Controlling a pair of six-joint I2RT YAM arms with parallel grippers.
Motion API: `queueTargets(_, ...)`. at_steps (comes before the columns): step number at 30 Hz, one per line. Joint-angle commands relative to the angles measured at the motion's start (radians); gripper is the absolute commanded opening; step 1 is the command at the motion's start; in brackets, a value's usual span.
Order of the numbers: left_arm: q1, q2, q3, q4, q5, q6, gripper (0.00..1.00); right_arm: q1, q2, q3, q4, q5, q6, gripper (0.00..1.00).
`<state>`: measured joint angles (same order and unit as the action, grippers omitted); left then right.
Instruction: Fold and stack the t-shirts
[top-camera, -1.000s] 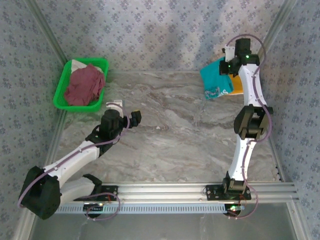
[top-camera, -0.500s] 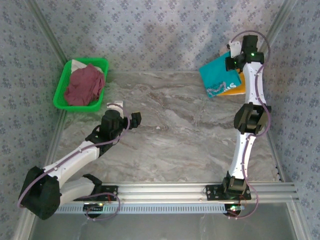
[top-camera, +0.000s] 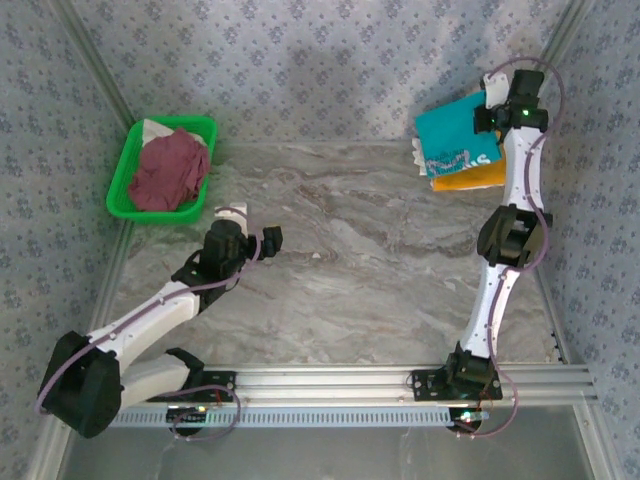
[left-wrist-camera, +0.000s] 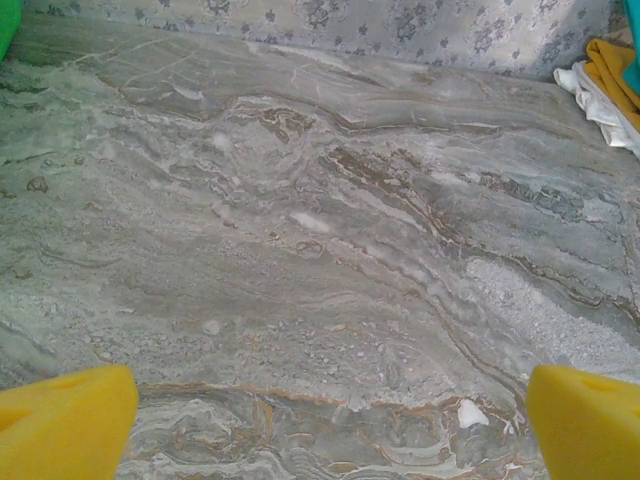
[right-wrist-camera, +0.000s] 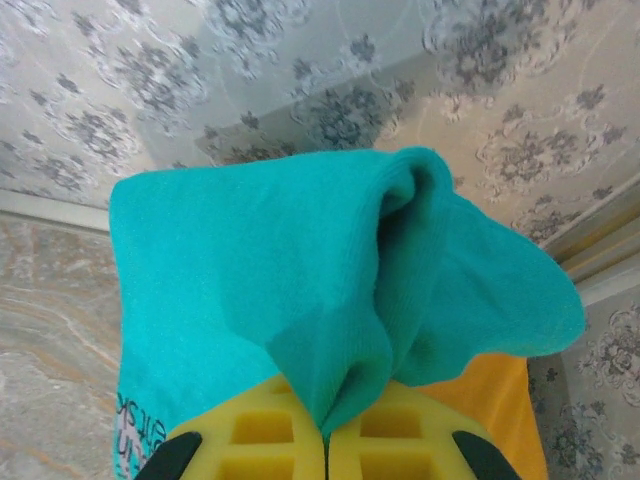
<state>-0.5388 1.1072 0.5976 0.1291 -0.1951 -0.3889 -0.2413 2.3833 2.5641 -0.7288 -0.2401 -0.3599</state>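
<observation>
One teal t-shirt (top-camera: 450, 135), one orange t-shirt (top-camera: 470, 182), one maroon t-shirt (top-camera: 165, 170), one green basket (top-camera: 124, 165)

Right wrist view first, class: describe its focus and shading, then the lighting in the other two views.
Right wrist view: the teal cloth t-shirt, pinched in the shut right gripper, is sharp, its folds shaded dark, patterned wallpaper behind softer. Left wrist view: the grey marbled table is evenly lit, no glare. Top view: diffuse light, soft shadow beneath the left arm.

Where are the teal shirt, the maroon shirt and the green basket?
teal shirt (top-camera: 452, 132): top view, middle of the teal cloth.
maroon shirt (top-camera: 168, 172): top view, middle of the crumpled heap.
green basket (top-camera: 140, 212): top view, on its near rim.
</observation>
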Motion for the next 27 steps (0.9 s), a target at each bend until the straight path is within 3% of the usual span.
queueTargets(1,-0.006,0.012,0.019,-0.017,-0.005,0.006,1.0,-0.018,0.061,0.026,0.036,-0.032,-0.015,0.0)
queueTargets(13,-0.006,0.034,0.034,-0.03,0.002,0.009,1.0,-0.03,0.215,0.025,0.254,0.204,-0.127,0.0)
queueTargets(14,-0.006,0.037,0.036,-0.03,0.0,0.011,1.0,-0.03,0.224,0.031,0.275,0.221,-0.128,0.13)
queueTargets(15,-0.005,0.041,0.037,-0.029,-0.002,0.013,1.0,-0.031,0.23,0.031,0.3,0.235,-0.126,0.4)
queueTargets(16,-0.006,0.048,0.042,-0.032,-0.003,0.014,1.0,-0.032,0.235,0.033,0.323,0.24,-0.129,0.54)
queueTargets(18,-0.005,0.059,0.054,-0.038,-0.006,0.016,1.0,-0.029,0.25,0.052,0.35,0.28,-0.146,0.65)
queueTargets(20,-0.006,0.068,0.069,-0.044,-0.011,0.014,1.0,-0.023,0.257,0.081,0.36,0.339,-0.159,0.92)
queueTargets(22,-0.006,0.072,0.071,-0.038,-0.015,0.016,1.0,-0.02,0.239,0.074,0.365,0.374,-0.157,1.0)
queueTargets(27,-0.006,0.061,0.059,-0.001,-0.031,0.02,1.0,-0.019,0.087,-0.172,0.513,0.389,-0.091,1.0)
